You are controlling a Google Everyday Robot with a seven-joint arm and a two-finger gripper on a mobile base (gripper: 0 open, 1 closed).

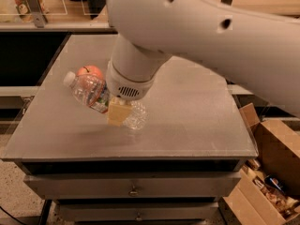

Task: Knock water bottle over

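Note:
The water bottle (91, 92) is a clear ribbed bottle with a white cap and a red and green banded label. It leans steeply to the left over the grey table (197, 121), cap up at the left and base low at the right. My gripper (118, 112) is against the bottle's lower middle, under the big white arm (197, 36). Its tan finger (117, 111) crosses in front of the bottle. The gold can is hidden behind the arm.
A red apple (90, 71) sits just behind the bottle's neck. Open cardboard boxes (269, 172) stand on the floor at the right. Drawers (133, 186) run under the table's front edge. A shelf with clear holders is at the back.

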